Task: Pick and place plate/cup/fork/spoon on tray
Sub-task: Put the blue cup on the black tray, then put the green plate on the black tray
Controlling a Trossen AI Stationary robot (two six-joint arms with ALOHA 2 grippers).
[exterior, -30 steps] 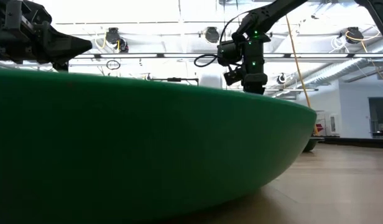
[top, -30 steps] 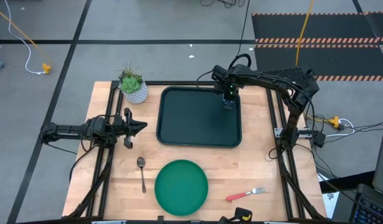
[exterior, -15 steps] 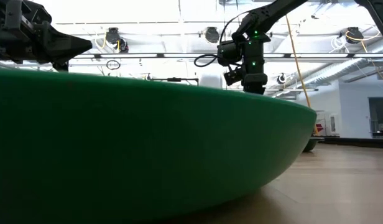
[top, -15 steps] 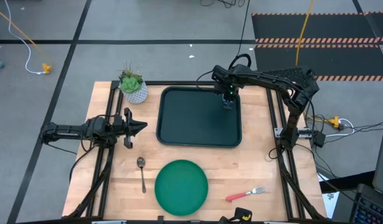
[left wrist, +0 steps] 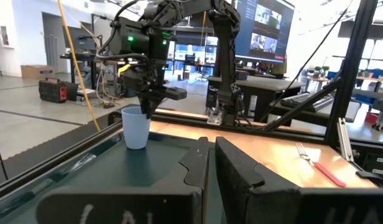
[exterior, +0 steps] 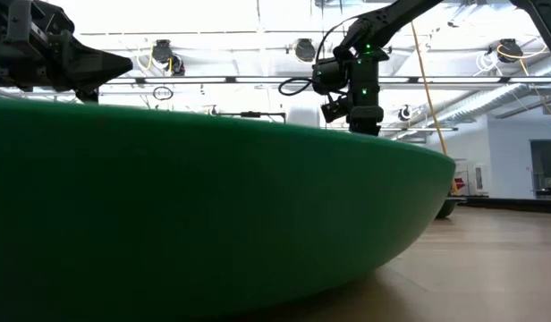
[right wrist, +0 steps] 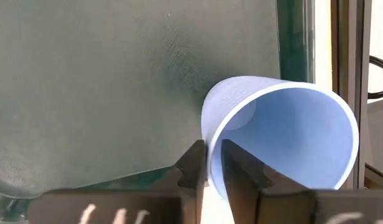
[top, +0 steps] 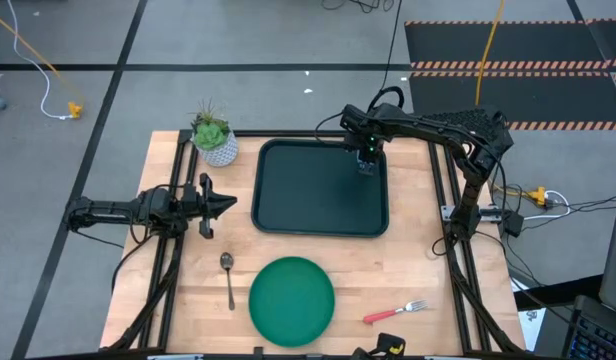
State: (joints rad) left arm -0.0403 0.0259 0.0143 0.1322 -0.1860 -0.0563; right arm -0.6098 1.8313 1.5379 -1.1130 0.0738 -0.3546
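Note:
The light-blue cup (left wrist: 135,127) stands upright on the dark tray (top: 288,200), near its far right corner. My right gripper (top: 368,165) is above it, shut on its rim, and hides most of it in the high view. The green plate (top: 291,300) lies on the table near the front edge and fills the low view (exterior: 213,206). The silver spoon (top: 228,275) lies left of the plate. The red-handled fork (top: 396,312) lies to its right. My left gripper (top: 231,203) is shut and empty, left of the tray. My right gripper pinches the cup's wall at the rim (right wrist: 211,140), one finger inside the cup (right wrist: 241,171) and one outside (right wrist: 193,165). The fingers come from above, pointing down. The cup stands upright with its bottom (left wrist: 135,147) on the tray.
A white patterned pot with a green plant (top: 216,140) stands at the table's far left corner, beside the tray. Bare wood lies between the tray and the plate. Black frame rails run along the table's left and right sides.

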